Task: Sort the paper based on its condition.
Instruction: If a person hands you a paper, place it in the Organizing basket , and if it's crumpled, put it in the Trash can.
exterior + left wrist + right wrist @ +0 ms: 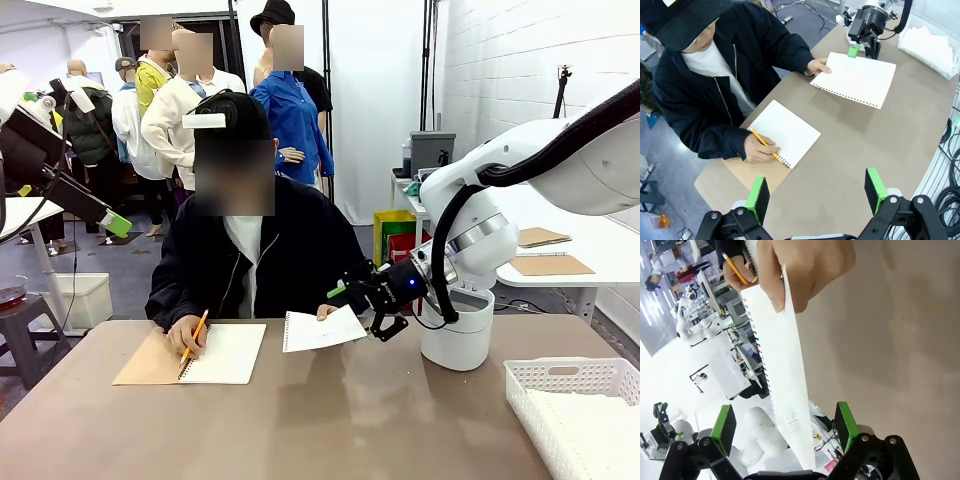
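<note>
The fingers (724,429) of the right gripper (385,306) stand wide on either side of the loose sheet of paper (322,330), whose near edge lies between them unclamped, because the person's hand (327,312) holds it out above the table (330,420), apparently for the taking.

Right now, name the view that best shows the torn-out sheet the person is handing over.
The left wrist view: the whole sheet lies open to it, torn spiral edge included. The front view shows it foreshortened at the right gripper. The right wrist view has it nearly edge-on.
</note>
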Motion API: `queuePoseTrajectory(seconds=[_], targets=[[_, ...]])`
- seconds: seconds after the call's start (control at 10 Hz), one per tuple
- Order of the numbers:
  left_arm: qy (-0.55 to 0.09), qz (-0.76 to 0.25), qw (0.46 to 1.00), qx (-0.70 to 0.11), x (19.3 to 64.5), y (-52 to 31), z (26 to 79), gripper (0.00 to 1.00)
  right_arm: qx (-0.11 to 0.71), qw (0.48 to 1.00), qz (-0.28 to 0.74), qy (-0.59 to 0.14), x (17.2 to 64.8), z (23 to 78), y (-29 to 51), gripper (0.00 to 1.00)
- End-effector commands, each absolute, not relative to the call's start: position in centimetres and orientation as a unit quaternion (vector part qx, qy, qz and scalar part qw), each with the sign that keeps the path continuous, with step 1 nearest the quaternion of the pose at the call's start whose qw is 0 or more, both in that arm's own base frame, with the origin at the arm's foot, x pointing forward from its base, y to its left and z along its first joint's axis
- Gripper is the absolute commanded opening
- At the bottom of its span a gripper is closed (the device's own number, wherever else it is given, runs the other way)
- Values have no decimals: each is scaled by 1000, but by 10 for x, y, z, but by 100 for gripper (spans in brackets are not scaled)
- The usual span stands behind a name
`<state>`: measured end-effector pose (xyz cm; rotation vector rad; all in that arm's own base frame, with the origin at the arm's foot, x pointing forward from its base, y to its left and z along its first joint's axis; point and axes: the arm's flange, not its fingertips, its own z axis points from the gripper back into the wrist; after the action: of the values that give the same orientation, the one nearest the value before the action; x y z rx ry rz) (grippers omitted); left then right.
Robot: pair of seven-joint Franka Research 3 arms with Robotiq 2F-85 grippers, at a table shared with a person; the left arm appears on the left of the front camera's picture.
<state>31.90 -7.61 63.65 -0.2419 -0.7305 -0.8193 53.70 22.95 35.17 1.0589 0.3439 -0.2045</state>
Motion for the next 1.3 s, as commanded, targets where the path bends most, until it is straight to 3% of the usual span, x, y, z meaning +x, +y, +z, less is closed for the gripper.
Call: queuePoseTrajectory(seconds=[0.0,0.1,0.2,0.6,0.7,1.2], targets=[[-344,-384,849,-117,319,-77,637,100,516,836,-89,165,545,348,231,100],[-344,-384,849,-117,319,-77,637,100,502,844,-97,163,537,352,230,100],[-344,-384,849,-117,319,-77,637,100,503,843,-96,166,537,352,229,86],[-344,-384,849,-117,319,-77,637,100,491,850,-112,156,539,350,229,7],[-344,-384,849,-117,319,-77,637,100,491,849,-112,158,538,350,229,0],[-344,-384,849,-117,319,-77,637,100,489,848,-110,173,537,350,229,0]])
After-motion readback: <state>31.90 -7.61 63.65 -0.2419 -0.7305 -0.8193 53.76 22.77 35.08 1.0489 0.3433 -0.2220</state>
